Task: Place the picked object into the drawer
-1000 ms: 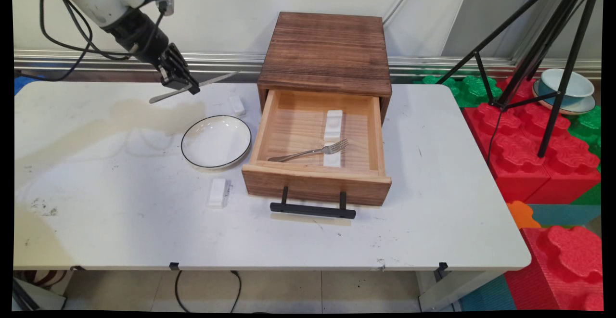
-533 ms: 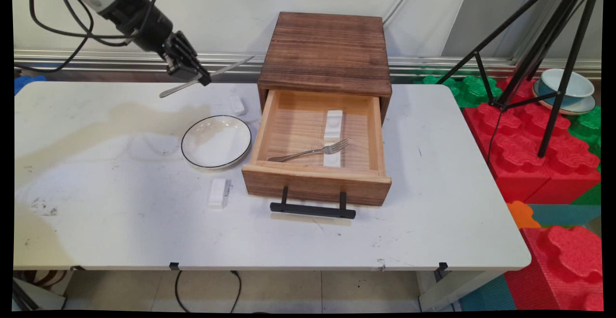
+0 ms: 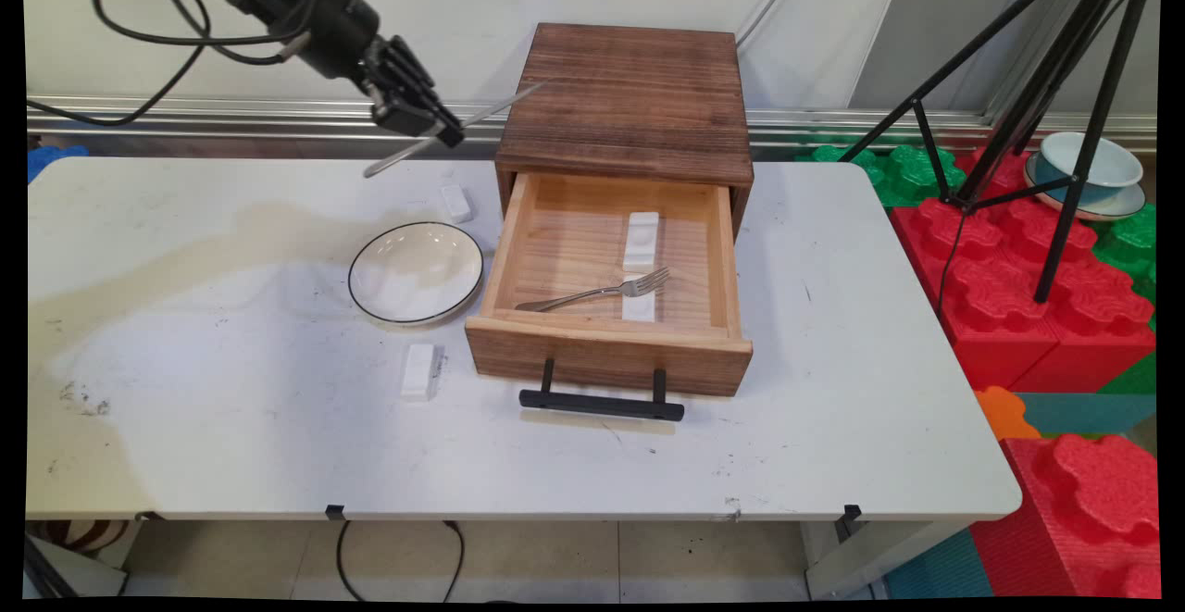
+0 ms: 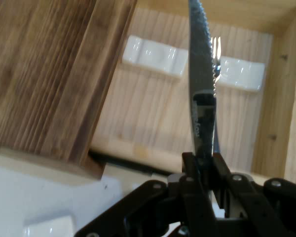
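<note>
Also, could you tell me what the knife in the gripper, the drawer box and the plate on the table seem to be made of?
Knife: apparently polished steel, with a grey reflective blade and serrated edge, clamped in the gripper.
Drawer box: wood, with visible grain; dark-stained shell, paler unstained drawer inside.
Plate: probably glazed ceramic, glossy white with a thin dark rim line.

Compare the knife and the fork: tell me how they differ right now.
The knife is clamped in the gripper and held in the air left of the cabinet; the fork lies loose in the open drawer across a white rest. The knife has a serrated blade; the fork has tines. Both are silver metal cutlery.
</note>
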You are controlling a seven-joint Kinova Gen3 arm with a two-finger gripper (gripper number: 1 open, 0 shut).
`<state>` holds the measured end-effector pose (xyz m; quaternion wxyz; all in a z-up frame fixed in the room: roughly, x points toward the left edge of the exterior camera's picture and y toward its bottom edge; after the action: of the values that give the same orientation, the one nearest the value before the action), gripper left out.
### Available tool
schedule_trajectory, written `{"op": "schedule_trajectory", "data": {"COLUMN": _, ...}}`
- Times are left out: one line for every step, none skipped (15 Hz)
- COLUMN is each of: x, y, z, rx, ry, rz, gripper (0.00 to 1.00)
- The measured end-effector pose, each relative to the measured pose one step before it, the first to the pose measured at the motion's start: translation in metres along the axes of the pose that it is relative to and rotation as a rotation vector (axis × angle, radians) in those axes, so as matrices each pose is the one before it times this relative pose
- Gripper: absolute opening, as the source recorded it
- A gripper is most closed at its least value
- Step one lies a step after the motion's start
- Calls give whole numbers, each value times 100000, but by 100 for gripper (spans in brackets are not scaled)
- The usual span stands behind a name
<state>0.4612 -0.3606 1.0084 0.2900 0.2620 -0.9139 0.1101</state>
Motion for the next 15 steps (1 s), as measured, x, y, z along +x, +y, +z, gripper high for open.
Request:
{"op": "schedule_trajectory", "data": {"x": 422, "y": 157, "z": 198, "rx": -343, "ry": 829, "rz": 168, "gripper": 0}}
{"op": "schedule_trajectory", "data": {"x": 620, "y": 224, "z": 386, "rx": -532, "ry": 1078, "rz": 287, "gripper": 0}}
{"op": "schedule_trajectory", "data": {"x": 706, "y": 233, "z": 497, "rx": -579, "ry": 1183, "rz": 359, "gripper": 0}}
{"op": "schedule_trajectory", "data": {"x": 693, "y": 203, "z": 546, "rx": -515, "ry": 1091, "rz": 448, "gripper": 0}}
{"op": "schedule_trajectory", "data": {"x": 683, "y": 187, "z": 581, "rx": -499, "ry": 1056, "rz": 495, "gripper": 0}}
{"op": "schedule_trajectory", "data": {"x": 571, "y": 129, "z": 549, "rx": -417, "ry": 796, "rz": 466, "gripper": 0}}
{"op": "schedule_trajectory", "data": {"x": 673, "y": 150, "z": 720, "rx": -470, "ry": 839, "rz": 489, "gripper": 0}}
{"op": "schedule_trajectory", "data": {"x": 648, "y": 129, "z": 788, "rx": -418, "ry": 693, "rz": 471, "gripper": 0}}
{"op": "schedule_trajectory", "data": {"x": 507, "y": 76, "z": 707, "rx": -271, "ry": 506, "rz": 202, "gripper": 0}}
{"op": "schedule_trajectory", "data": {"x": 563, "y": 65, "z": 875, "rx": -245, "ry": 375, "rz": 193, "gripper": 0}}
{"op": "schedule_trajectory", "data": {"x": 525, "y": 17, "z": 939, "rx": -122, "ry": 218, "rz": 168, "gripper": 0}}
{"op": "schedule_trajectory", "data": {"x": 385, "y": -7, "z": 817, "rx": -19, "ry": 29, "rz": 127, "gripper": 0}}
{"op": "schedule_trajectory", "data": {"x": 240, "y": -14, "z": 575, "rx": -30, "ry": -96, "rz": 131, "gripper": 0}}
{"op": "schedule_trajectory", "data": {"x": 315, "y": -50, "z": 866, "rx": -20, "ry": -202, "rz": 81, "gripper": 0}}
{"op": "schedule_trajectory", "data": {"x": 183, "y": -33, "z": 593, "rx": -17, "ry": -207, "rz": 61, "gripper": 0}}
